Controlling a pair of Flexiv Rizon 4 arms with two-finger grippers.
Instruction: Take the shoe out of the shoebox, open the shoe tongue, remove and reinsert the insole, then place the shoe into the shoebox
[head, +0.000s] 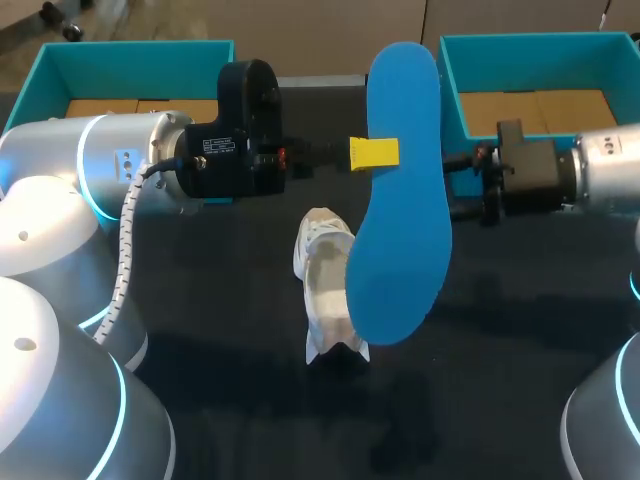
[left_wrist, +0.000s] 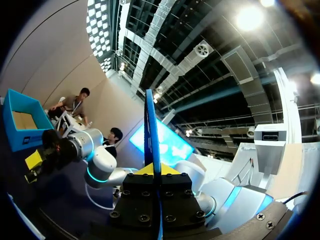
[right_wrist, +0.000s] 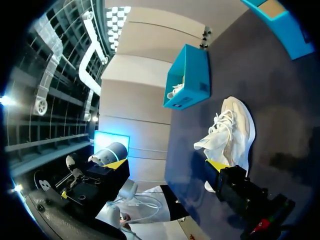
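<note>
Insole (head: 400, 250), blue, pinched in left claw (head: 375, 152), arm level above shoe (head: 322, 265); right claw (head: 458, 186) spread alongside.

The insole (head: 400, 200) in my left claw (head: 375, 152) looks like matt, smooth foam. Under the claw, the shoe (head: 322, 280) is white woven cloth on a dark matt table (head: 500, 350). My arm shells (head: 60, 160) are glossy.

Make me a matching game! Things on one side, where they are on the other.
Things:
1. blue insole
2. white shoe
3. left shoebox

Places:
A. on the table, in the middle
B. at the far left corner
C. held up in the left gripper

Pairs: 1-C, 2-A, 3-B
</note>
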